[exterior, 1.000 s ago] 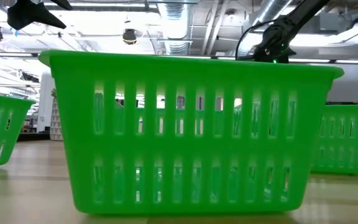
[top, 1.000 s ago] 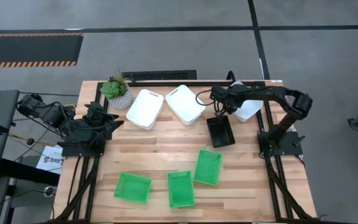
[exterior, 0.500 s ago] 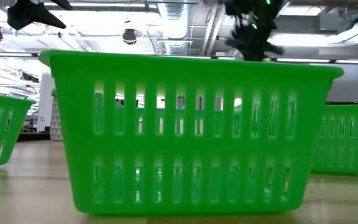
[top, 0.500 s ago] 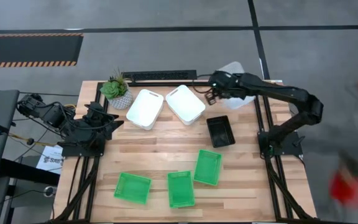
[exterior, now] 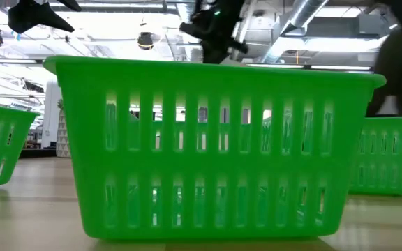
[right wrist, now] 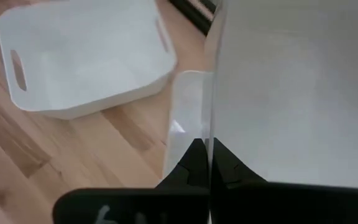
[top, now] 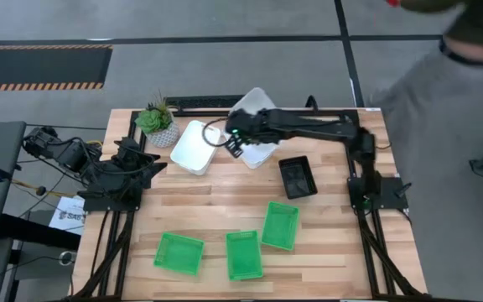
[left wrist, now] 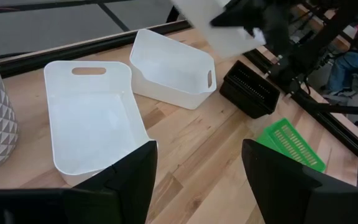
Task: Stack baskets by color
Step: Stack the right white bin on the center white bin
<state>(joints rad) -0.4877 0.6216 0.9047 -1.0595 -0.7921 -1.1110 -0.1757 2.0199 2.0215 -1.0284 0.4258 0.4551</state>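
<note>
High view shows my right claw (top: 235, 143) reaching across the far side of the desk (top: 199, 201), pinched shut on the wall of a white basket (top: 257, 102) that I carry tilted in the air, above the two white baskets lying there. One of these (top: 193, 148) lies next to the potted plant (top: 158, 122), and the other (top: 260, 153) is just beside it, partly under my arm. In the right wrist view the thin wall of the carried basket runs straight into my closed fingers, with the two others below. I judge these trays to be light, stiff plastic with smooth and rather slippery walls. An edge grip like mine lets the tray swing and hang askew, so it should be held firmly on the rim of a short side, near the handle slot, and lowered level so that it nests and does not catch on a rim. Counting what shows: three white baskets, one in my grip and two on the desk. Three green baskets lie along the near side, at the left (top: 179, 252), in the middle (top: 243, 254) and at the right (top: 280, 225), none of them stacked. Of black I see a single footprint (top: 297, 176) near my right base, and I cannot tell whether it is one basket or several nested. My left claw (top: 149, 164) rests at the left edge of the desk with its fingers spread apart, as the left wrist view shows, holding nothing. A person stands beyond the desk's far right corner.
</note>
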